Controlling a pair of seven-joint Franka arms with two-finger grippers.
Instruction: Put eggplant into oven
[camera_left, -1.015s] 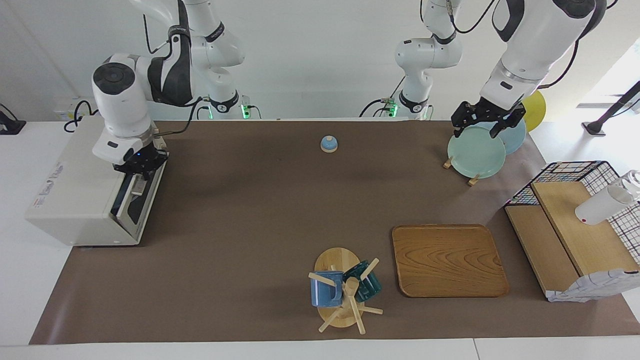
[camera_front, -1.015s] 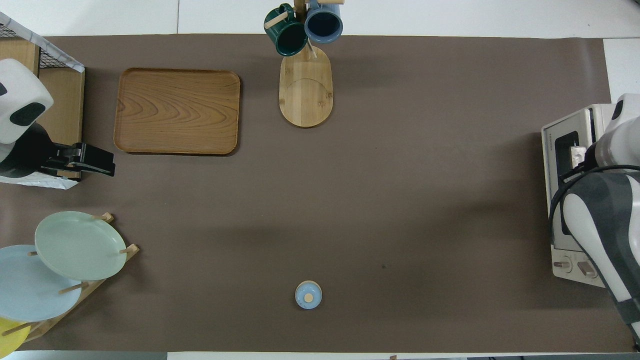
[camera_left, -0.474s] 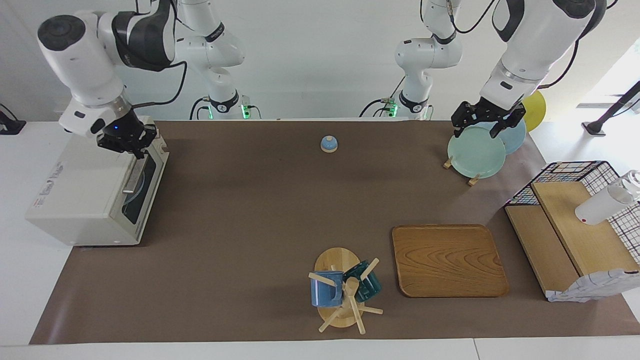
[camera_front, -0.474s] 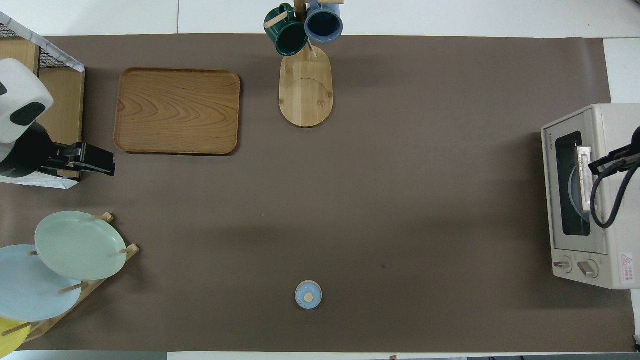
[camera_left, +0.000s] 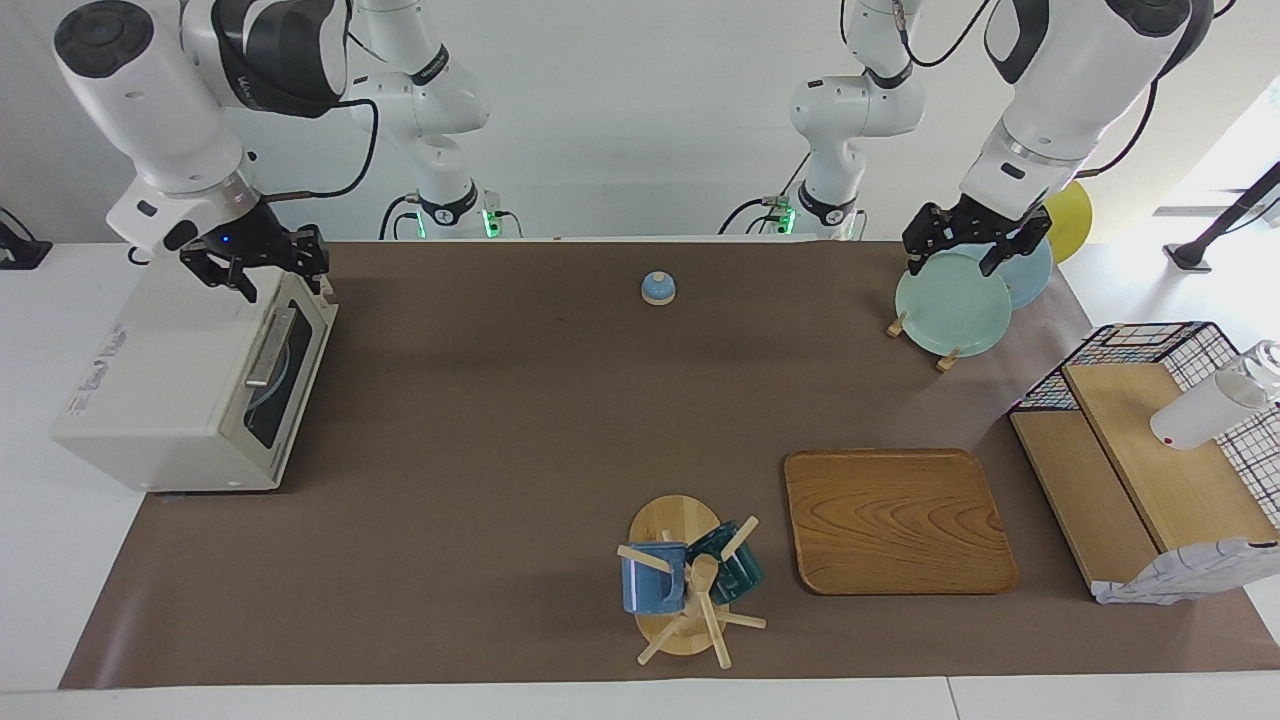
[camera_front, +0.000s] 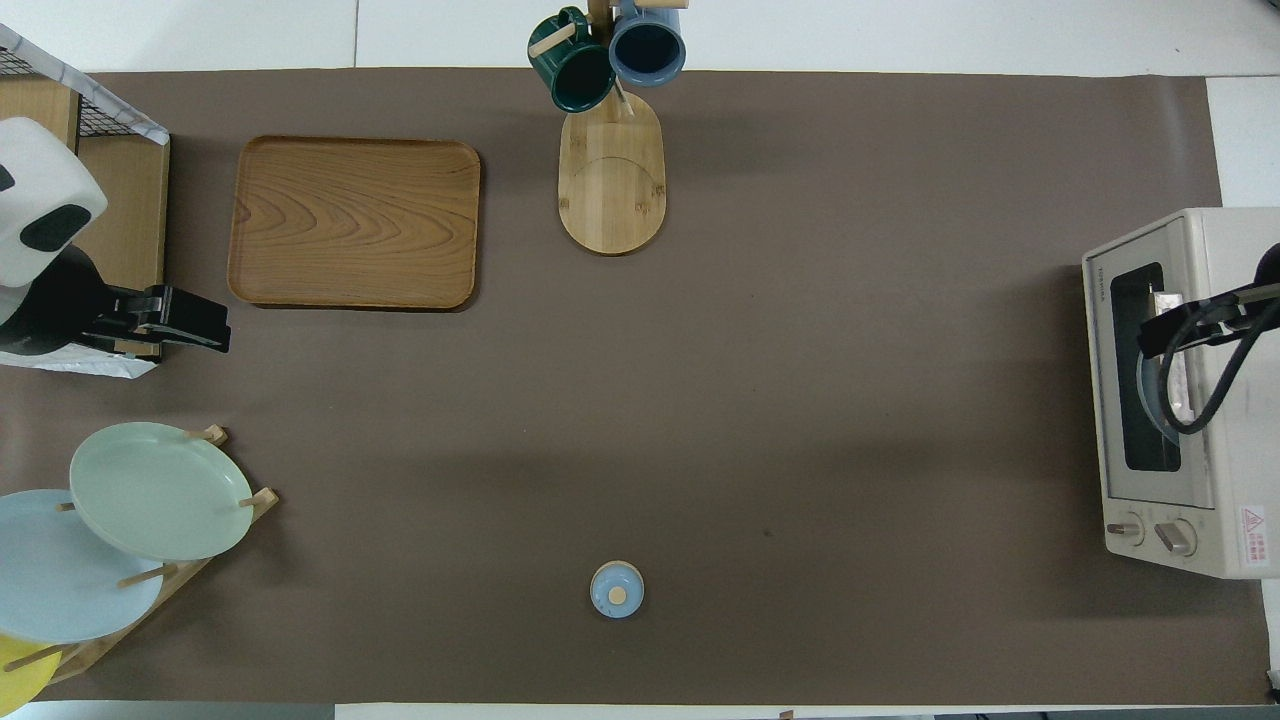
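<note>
The cream-white oven (camera_left: 165, 375) stands at the right arm's end of the table with its dark glass door shut; it also shows in the overhead view (camera_front: 1215, 250). A blue plate (camera_left: 287, 362) shows dimly through the glass. The eggplant is not in view. My right gripper (camera_left: 258, 262) hangs open and empty just above the oven's top front edge, near the middle of that edge; it also shows in the overhead view (camera_front: 1195, 320). My left gripper (camera_left: 962, 250) waits open and empty between the plate rack (camera_left: 945, 300) and the tray.
A blue bell (camera_left: 657, 288) sits near the robots at mid-table. A wooden tray (camera_left: 897, 520) and a mug tree (camera_left: 690, 585) with two mugs lie farther from the robots. A wire-and-wood shelf (camera_left: 1150, 450) with a white bottle (camera_left: 1205, 408) stands at the left arm's end.
The oven door went from partly open to shut. My right gripper left the door, rose and turned above the oven's top. The left arm has not moved.
</note>
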